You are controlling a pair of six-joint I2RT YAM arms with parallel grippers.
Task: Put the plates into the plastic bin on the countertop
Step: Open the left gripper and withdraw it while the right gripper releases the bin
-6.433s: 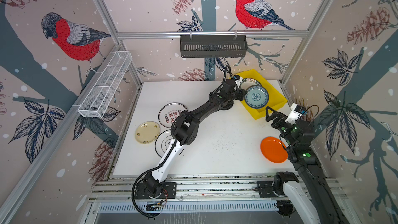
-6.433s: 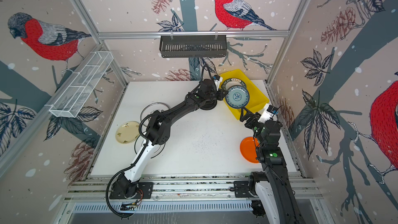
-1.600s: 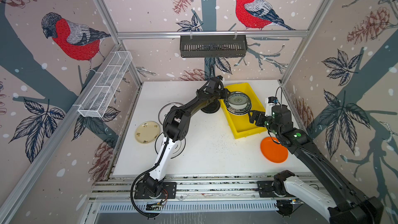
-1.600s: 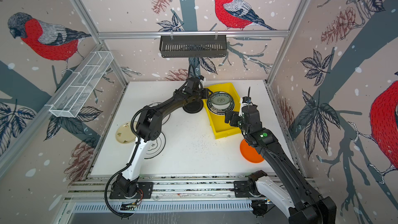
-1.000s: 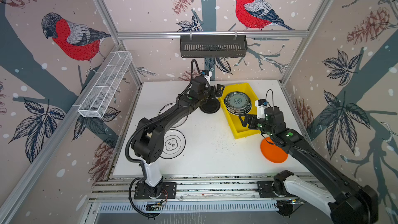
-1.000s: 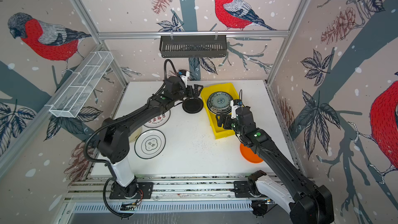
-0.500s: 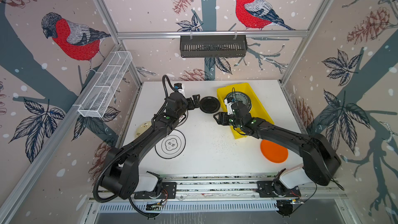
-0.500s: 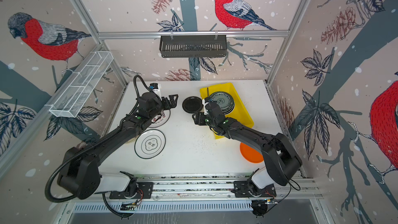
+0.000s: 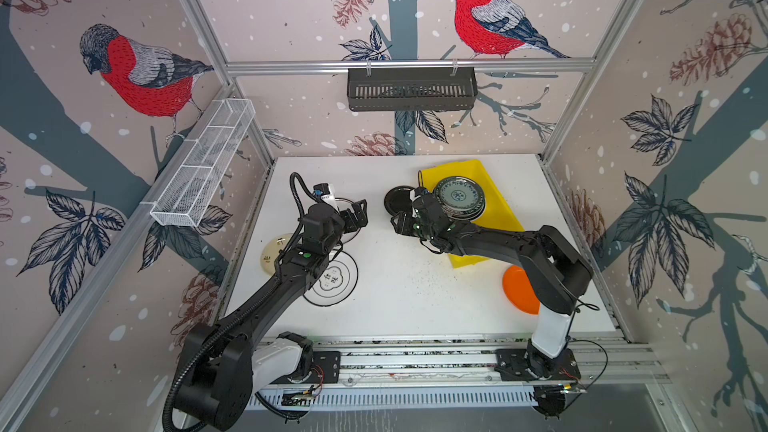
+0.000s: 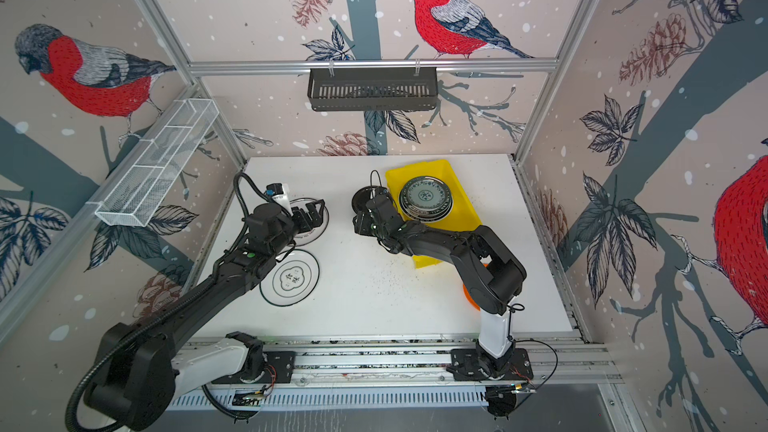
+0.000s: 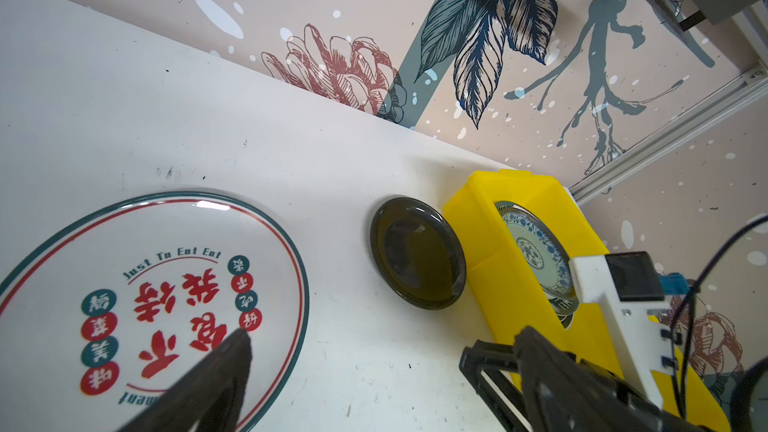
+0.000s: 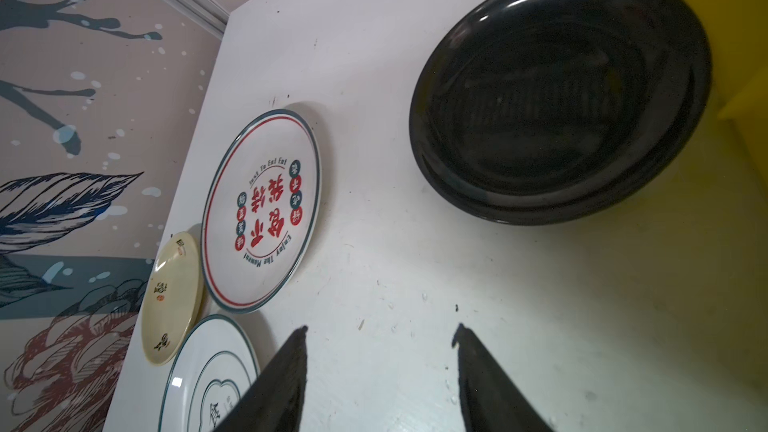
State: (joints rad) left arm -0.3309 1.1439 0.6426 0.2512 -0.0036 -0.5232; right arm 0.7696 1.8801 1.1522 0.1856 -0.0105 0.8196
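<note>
Right hand, spread and empty, faces the black plate: stiff, glossy, likely slippery; pinch its raised rim.

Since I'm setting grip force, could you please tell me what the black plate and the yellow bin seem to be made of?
Black plate: glossy, with sharp light streaks along the rim; glazed ceramic or melamine, cannot tell which. Yellow bin: probably moulded plastic, evenly coloured, smooth satin walls.

5 loose plates: 1 black plate, 1 red-lettered plate, 1 dark-rimmed white plate, 1 cream plate, 1 orange plate. 1 yellow bin w/ 1 plate stack, qty unclear. 2 baskets: black basket, wire basket.
</note>
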